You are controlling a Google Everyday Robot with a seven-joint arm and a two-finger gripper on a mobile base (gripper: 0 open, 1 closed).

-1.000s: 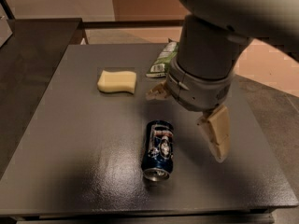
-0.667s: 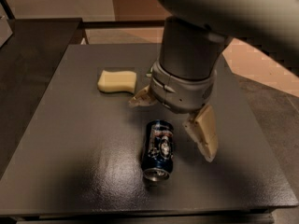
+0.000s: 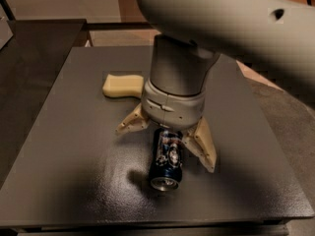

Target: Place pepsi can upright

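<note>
Pincer (image 3: 165,149) now farther left and lower, wrist (image 3: 174,100) vertical, spread wide astride the toppled pepsi can (image 3: 167,163)

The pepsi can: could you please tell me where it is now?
In the camera view, the pepsi can lies on its side front-centre on the table, beneath the gripper, between its open jaws; the yellow sponge is behind-left.

There was one pepsi can (image 3: 166,165), lying on its side, and one yellow sponge (image 3: 120,84), both on one dark grey table (image 3: 69,156). One gripper (image 3: 166,146) hung just above the can's far end, and it had two tan fingers (image 3: 202,146), spread apart with one on each side of the can
</note>
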